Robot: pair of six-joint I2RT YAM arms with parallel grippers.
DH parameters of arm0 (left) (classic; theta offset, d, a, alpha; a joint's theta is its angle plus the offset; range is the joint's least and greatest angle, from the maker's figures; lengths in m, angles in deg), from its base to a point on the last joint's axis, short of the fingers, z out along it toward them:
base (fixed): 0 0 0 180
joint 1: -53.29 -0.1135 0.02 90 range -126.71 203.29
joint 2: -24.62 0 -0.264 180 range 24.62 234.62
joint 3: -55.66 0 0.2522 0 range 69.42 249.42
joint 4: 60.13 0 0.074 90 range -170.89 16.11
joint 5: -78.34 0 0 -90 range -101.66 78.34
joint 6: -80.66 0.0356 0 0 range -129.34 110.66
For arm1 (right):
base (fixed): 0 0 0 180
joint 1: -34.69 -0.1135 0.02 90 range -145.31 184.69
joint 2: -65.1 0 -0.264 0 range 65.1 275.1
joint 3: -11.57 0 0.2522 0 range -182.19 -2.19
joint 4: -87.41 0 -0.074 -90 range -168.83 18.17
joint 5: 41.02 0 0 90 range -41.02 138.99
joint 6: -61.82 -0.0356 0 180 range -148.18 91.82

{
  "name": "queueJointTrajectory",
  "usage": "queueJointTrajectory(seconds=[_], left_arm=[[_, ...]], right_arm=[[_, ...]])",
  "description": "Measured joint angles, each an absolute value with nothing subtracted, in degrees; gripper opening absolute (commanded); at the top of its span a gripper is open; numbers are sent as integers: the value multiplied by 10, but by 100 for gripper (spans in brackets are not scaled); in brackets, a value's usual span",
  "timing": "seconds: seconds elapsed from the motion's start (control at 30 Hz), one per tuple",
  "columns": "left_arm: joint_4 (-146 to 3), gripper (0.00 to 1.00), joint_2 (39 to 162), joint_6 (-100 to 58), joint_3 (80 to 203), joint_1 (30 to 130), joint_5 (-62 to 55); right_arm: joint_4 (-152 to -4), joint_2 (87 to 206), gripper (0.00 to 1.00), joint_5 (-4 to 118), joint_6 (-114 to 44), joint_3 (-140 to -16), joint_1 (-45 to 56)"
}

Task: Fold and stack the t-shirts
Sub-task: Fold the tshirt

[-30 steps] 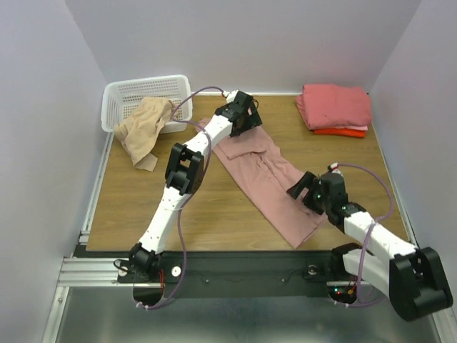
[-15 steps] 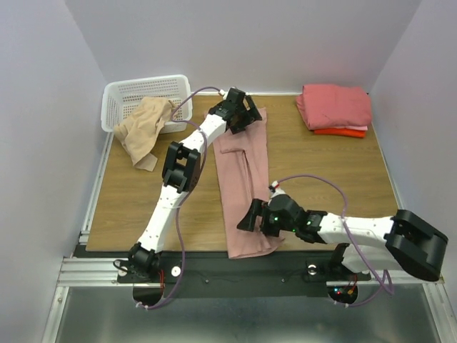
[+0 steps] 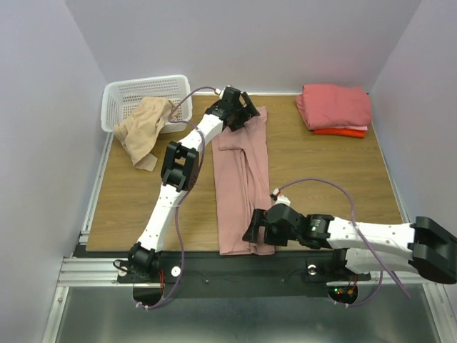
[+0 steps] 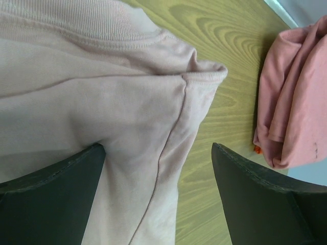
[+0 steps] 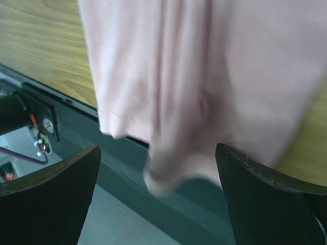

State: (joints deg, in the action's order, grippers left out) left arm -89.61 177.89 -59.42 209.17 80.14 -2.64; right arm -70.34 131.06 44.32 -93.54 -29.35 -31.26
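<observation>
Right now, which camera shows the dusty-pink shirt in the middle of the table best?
The top external view: the dusty-pink shirt shows nearly whole, a long strip from far side to near edge. The left wrist sees only one end with seams; the right wrist, its blurred near end overhanging the table.

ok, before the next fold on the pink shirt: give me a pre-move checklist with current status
1. Left gripper open, nothing pinched: ok.
2. Right gripper open, nothing pinched: ok.
3. Dusty-pink shirt lying as one long straight strip: ok.
4. Near hem fully on the table: not ok, it hangs past the near edge.
5. Folded stack at far right, apart from the strip: ok.
6. Beige shirt, draped out of the basket, apart from the strip: ok.
</observation>
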Motion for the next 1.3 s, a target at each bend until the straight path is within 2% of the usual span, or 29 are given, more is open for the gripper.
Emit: queueJointTrajectory(seconds=[0.23, 0.5, 0.63, 0.77, 0.93, 1.07, 1.3], left_arm=[[-882, 99, 1779, -581, 2092, 787, -27], [-881, 99, 1763, -517, 2098, 788, 1], [-919, 99, 1680, -468, 2051, 814, -16], [-941, 99, 1473, -437, 1910, 873, -53], [-894, 99, 1099, -470, 1580, 982, -136], [-876, 99, 902, -550, 1333, 1027, -177], [-939, 98, 812, -709, 995, 1081, -165]], right_arm=[[-574, 1194, 100, 380, -955, -294, -314], [-493, 1230, 100, 338, -923, -368, -315], [-467, 1225, 100, 311, -912, -399, -314], [-438, 1207, 100, 297, -904, -406, -314], [-404, 1157, 100, 296, -904, -393, -314], [-389, 1155, 100, 310, -900, -367, -314], [-379, 1192, 100, 328, -902, -359, -314]])
